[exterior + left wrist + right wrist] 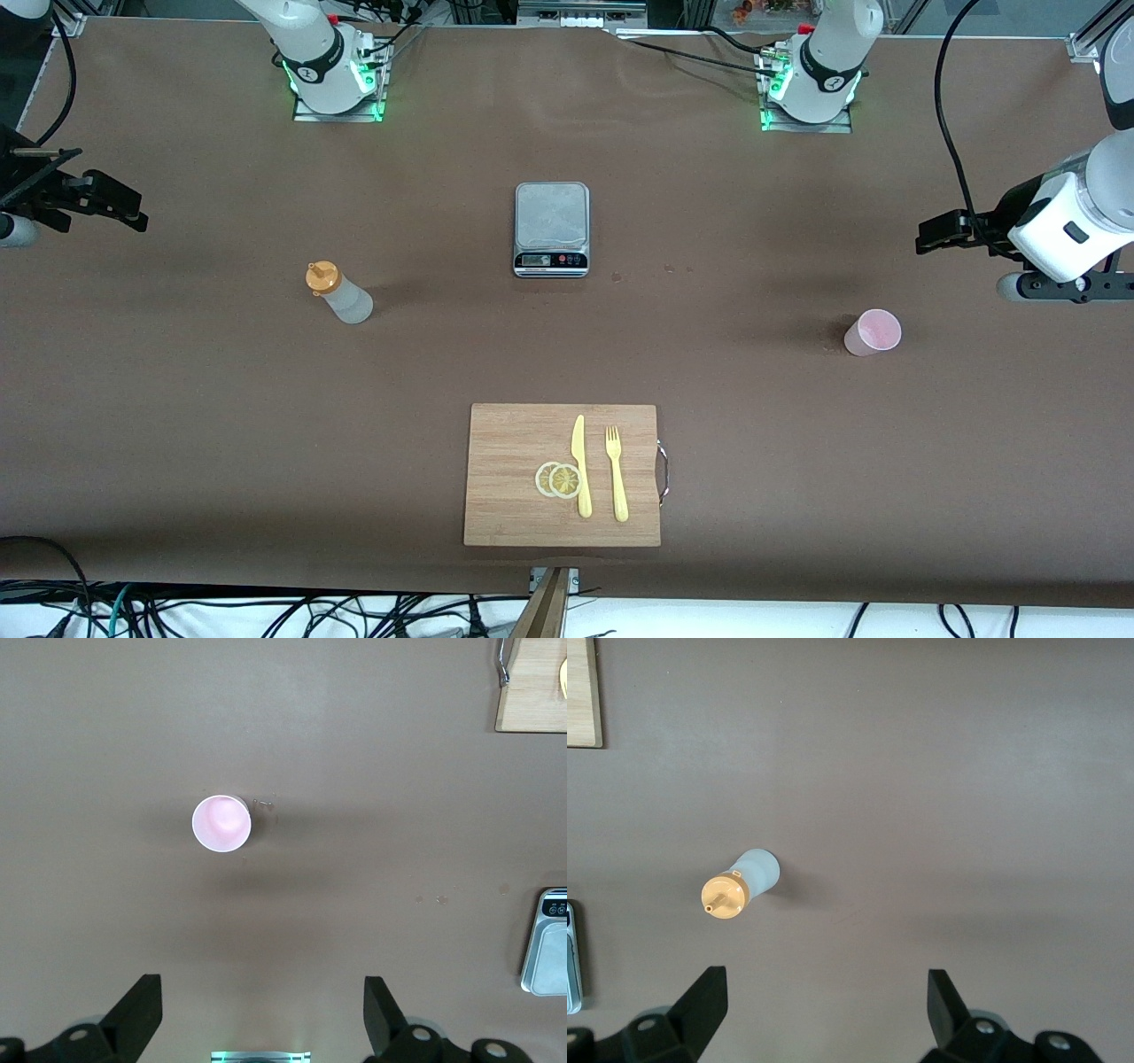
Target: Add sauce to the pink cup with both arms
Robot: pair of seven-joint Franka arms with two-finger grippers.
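The sauce bottle (339, 294), whitish with an orange nozzle cap, stands upright on the brown table toward the right arm's end. It also shows in the right wrist view (740, 884). The pink cup (873, 333) stands upright toward the left arm's end and shows from above in the left wrist view (221, 823). My right gripper (133, 215) hangs open and empty over the table's edge at its own end, apart from the bottle; its jaws (827, 1005) stand wide. My left gripper (928, 237) hangs open and empty over the table beside the cup; its jaws (262, 1010) stand wide.
A grey kitchen scale (551, 229) sits mid-table between the arms' bases. A wooden cutting board (505, 478) lies nearer to the front camera, with a yellow knife (580, 465), a yellow fork (617, 474) and lemon slices (558, 480) on it.
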